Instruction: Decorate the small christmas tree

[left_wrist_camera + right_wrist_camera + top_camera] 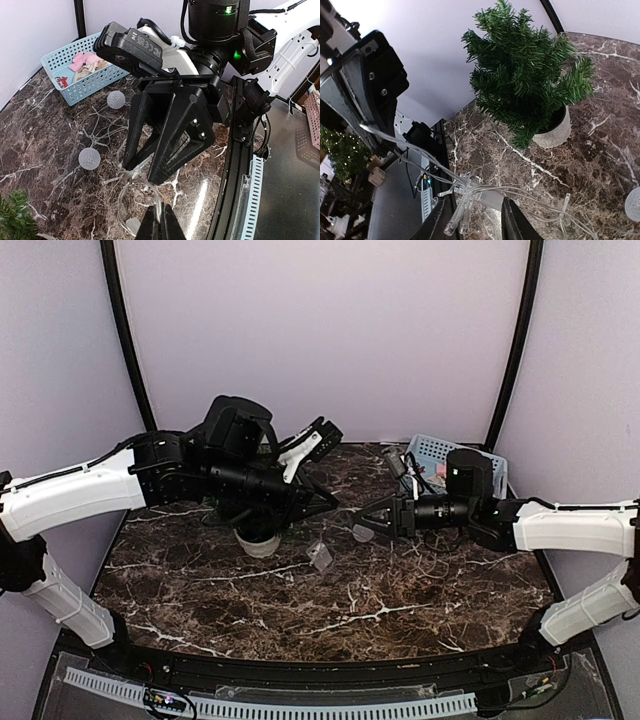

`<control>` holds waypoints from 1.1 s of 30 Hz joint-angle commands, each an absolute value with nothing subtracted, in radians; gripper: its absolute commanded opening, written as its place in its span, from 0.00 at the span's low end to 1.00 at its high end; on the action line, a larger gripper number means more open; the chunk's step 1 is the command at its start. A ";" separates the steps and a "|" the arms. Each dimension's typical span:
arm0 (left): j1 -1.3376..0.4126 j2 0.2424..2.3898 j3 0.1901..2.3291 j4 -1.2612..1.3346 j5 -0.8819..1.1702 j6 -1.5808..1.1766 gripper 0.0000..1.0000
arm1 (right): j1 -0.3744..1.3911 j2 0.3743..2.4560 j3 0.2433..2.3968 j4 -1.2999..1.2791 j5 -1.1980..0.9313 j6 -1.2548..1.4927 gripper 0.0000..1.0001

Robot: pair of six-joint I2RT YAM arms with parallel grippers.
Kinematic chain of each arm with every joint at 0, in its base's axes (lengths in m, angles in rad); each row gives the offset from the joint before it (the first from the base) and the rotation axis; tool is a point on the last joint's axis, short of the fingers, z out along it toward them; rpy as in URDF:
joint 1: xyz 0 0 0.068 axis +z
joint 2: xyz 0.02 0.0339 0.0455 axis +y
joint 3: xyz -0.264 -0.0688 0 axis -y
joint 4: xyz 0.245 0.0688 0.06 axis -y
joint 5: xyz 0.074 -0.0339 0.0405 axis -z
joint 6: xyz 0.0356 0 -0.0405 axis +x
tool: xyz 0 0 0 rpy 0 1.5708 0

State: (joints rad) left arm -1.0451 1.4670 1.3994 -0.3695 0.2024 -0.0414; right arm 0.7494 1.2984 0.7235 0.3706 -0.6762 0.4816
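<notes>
The small christmas tree [525, 85] stands in its white pot [555, 132] on the marble table; from above only the pot [258, 540] shows under my left arm. My left gripper [160, 226] is shut on a clear wire of a string of lights [135, 172]. The bundled bulbs [467, 197] hang between the parted fingers of my right gripper [476, 227], which stands half closed around them without pinching. Seen from above, the right gripper [363, 525] points left at the left gripper [328, 502].
A blue basket [82, 80] with pink and white items sits at the back right corner [440, 450]. Two frosted ball ornaments [116, 99] [89, 158] lie on the table. A clear piece of the string [320, 557] rests near the pot.
</notes>
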 commanded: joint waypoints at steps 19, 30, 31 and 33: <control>-0.920 1.323 1.241 -0.411 0.014 -0.172 0.00 | 0.753 1.137 0.766 0.226 -0.496 0.404 0.00; -0.907 1.246 1.167 -0.411 -0.049 -0.164 0.00 | 0.675 1.017 0.777 0.104 -0.332 0.406 0.00; -0.907 1.241 1.161 -0.402 -0.018 -0.144 0.00 | 0.668 1.010 0.770 0.115 -0.317 0.430 0.00; -0.907 1.226 1.139 -0.368 0.074 -0.113 0.00 | 0.659 1.006 0.747 0.149 -0.273 0.508 0.02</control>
State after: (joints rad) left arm -0.9653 1.3365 1.1934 -0.2459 0.1253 -0.1501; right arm 0.7452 1.0706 0.7723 0.1757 -0.4805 0.4099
